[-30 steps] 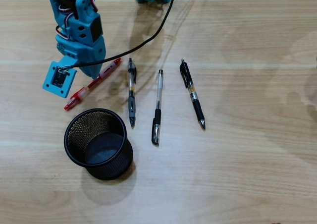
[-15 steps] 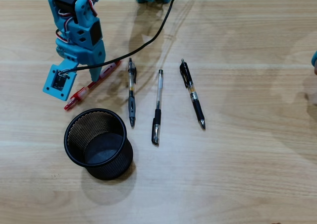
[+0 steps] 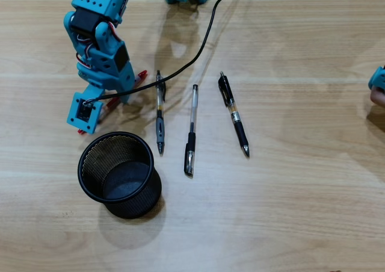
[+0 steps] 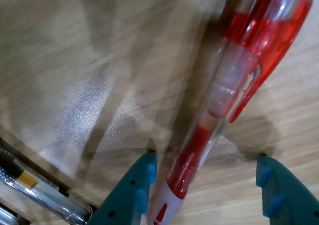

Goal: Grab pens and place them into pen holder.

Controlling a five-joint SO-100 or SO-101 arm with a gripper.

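Red pen (image 4: 234,80) lies between the spread tips of the tool (image 4: 204,160).

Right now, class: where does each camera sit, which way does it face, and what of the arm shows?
Overhead view: above the table, facing down on the pen holder and the blue arm.
Wrist view: on the arm, close to the wood, facing the red pen between the gripper fingertips.
Shared: the red pen and gripper.
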